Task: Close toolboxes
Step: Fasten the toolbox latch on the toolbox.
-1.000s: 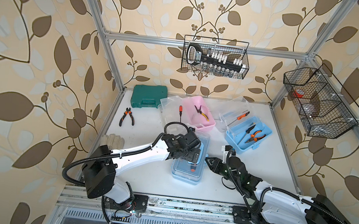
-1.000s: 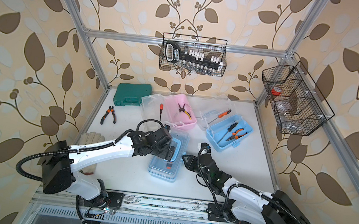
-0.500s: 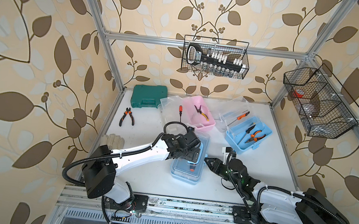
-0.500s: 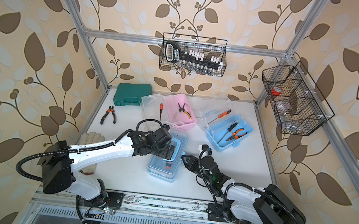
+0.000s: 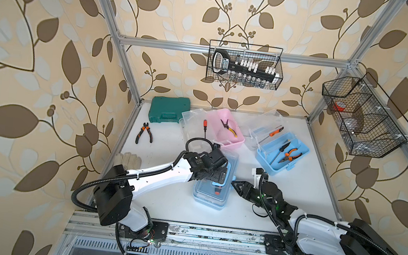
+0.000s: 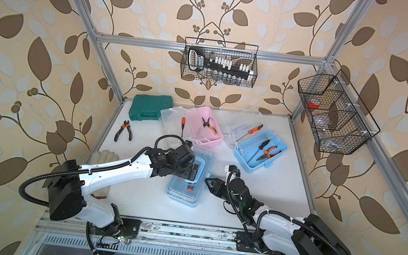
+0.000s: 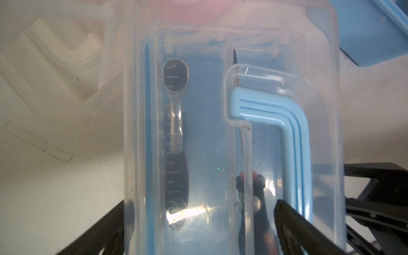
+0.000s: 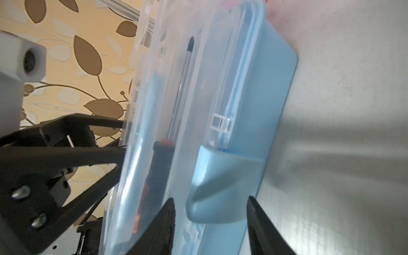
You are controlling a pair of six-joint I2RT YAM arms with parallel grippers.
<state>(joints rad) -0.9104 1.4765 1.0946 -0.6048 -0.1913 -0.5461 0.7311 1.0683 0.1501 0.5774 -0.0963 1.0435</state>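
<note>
Well, the left arm [image 5: 161, 178] stretches low from its base, wrist bent down over the near blue toolbox [image 5: 209, 205], whose clear lid [image 7: 205, 136] lies down. The left gripper [image 5: 220, 178] has its jaws spread and grasps nothing, with its tips resting on that lid beside the blue handle [image 7: 293, 136]. Just behind that box stands the pink toolbox [image 5: 232, 145], lid thrown back. Off the box's right side the right arm [image 5: 317, 222] lies low and folded. The right gripper [image 5: 234, 184] points at the box's wall, jaws parted to either side of the blue latch [image 8: 220, 183], clamping nothing. Behind and right of the box sits the second blue toolbox [image 5: 268, 153], also open. Since a second ago the right gripper has edged closer to the box; the left arm has not stirred. The label on the black socket rack [image 5: 221, 64], hung high behind the box, is too small to read.
</note>
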